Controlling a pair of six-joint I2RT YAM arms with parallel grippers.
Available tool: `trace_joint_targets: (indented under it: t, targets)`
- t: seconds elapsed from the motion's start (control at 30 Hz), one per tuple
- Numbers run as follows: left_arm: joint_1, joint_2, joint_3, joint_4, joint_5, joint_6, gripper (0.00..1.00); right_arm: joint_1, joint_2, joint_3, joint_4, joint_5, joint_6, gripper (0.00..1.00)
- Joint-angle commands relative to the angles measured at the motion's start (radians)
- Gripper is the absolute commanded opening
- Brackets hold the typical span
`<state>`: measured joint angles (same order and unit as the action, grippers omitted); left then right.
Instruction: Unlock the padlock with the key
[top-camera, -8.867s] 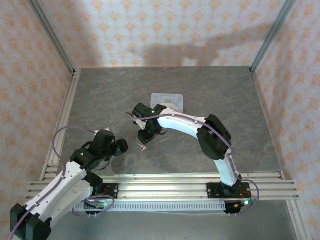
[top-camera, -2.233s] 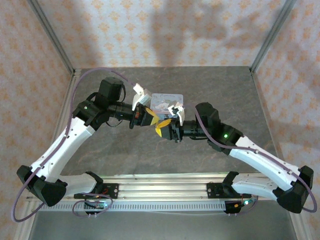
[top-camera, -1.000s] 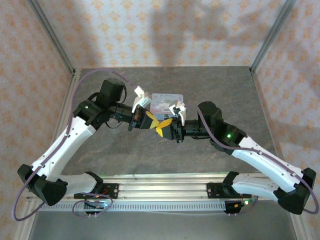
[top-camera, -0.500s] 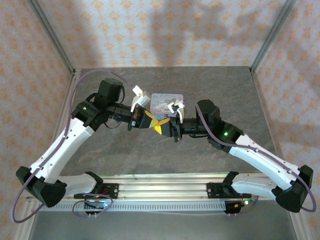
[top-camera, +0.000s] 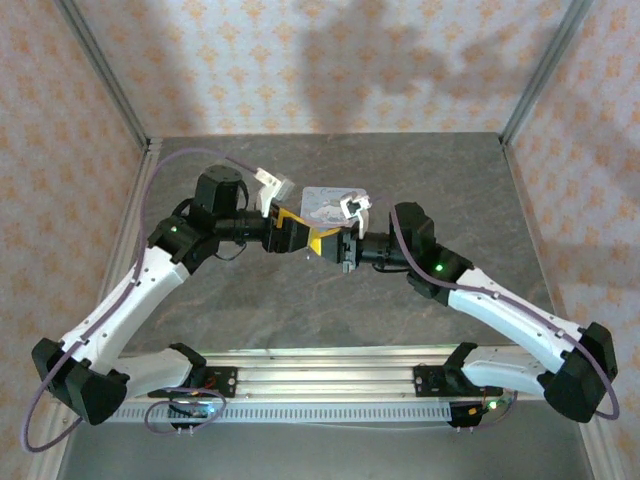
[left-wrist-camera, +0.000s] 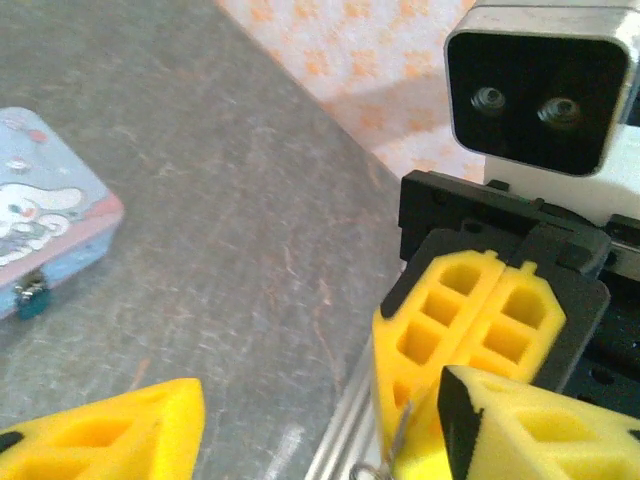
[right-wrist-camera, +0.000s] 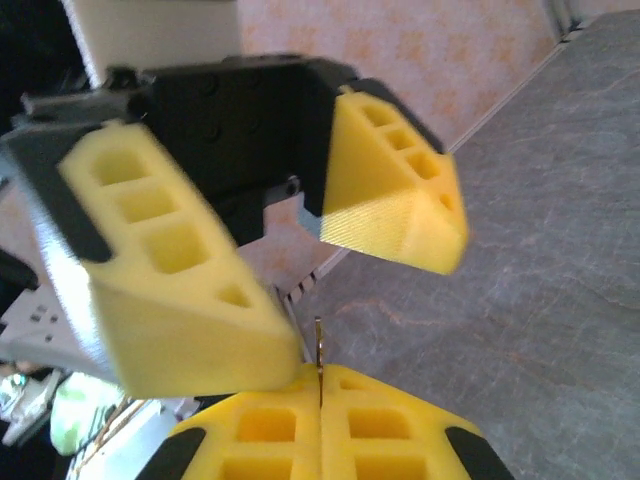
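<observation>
The key (right-wrist-camera: 319, 345), a thin pale metal sliver, sticks out from between the closed yellow fingertips of my right gripper (right-wrist-camera: 320, 385), which is shut on it. My left gripper (left-wrist-camera: 320, 430) faces it tip to tip and stands open, its two fingers (right-wrist-camera: 180, 290) spread on either side of the key. In the left wrist view the key (left-wrist-camera: 400, 440) shows as a fine wire beside the right fingers (left-wrist-camera: 450, 320). The padlock (left-wrist-camera: 30, 297), tiny and dark bluish, hangs on the front of the pale blue tin (left-wrist-camera: 40, 225). From above, both grippers (top-camera: 296, 235) (top-camera: 322, 243) meet just in front of the tin (top-camera: 330, 203).
The grey table (top-camera: 250, 290) stretches around the arms, with patterned walls on three sides. An aluminium rail frame (top-camera: 320, 365) runs along the near edge by the arm bases.
My left gripper has risen and moved in to the middle to meet the right one. The right gripper closed on the key and keeps hold of it.
</observation>
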<state>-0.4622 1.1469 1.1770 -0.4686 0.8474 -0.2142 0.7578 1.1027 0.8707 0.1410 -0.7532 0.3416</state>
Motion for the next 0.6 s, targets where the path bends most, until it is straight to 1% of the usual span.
trace_joint_targets:
  t: [0.0,0.07,0.13,0.17,0.27,0.33,0.57]
  targets:
    - [0.031,-0.074,-0.043,0.127,-0.134,-0.162,0.70,-0.041,0.019,-0.022,0.165,0.017,0.074,0.00]
    - [0.067,-0.109,-0.095,0.184,-0.156,-0.240,0.71,-0.058,0.033,-0.027,0.197,0.003,0.095,0.00]
    - [0.092,-0.140,-0.170,0.277,-0.140,-0.312,0.70,-0.071,0.046,-0.028,0.224,-0.014,0.111,0.00]
    - [0.101,-0.156,-0.215,0.344,-0.127,-0.381,0.68,-0.076,0.053,-0.029,0.241,-0.023,0.118,0.00]
    - [0.102,-0.177,-0.331,0.542,-0.092,-0.519,0.63,-0.087,0.073,-0.028,0.290,-0.056,0.142,0.00]
    - [0.102,-0.176,-0.387,0.646,-0.073,-0.587,0.59,-0.088,0.075,-0.023,0.312,-0.079,0.151,0.00]
    - [0.098,-0.191,-0.494,0.832,-0.065,-0.690,0.46,-0.087,0.135,0.004,0.339,-0.141,0.163,0.00]
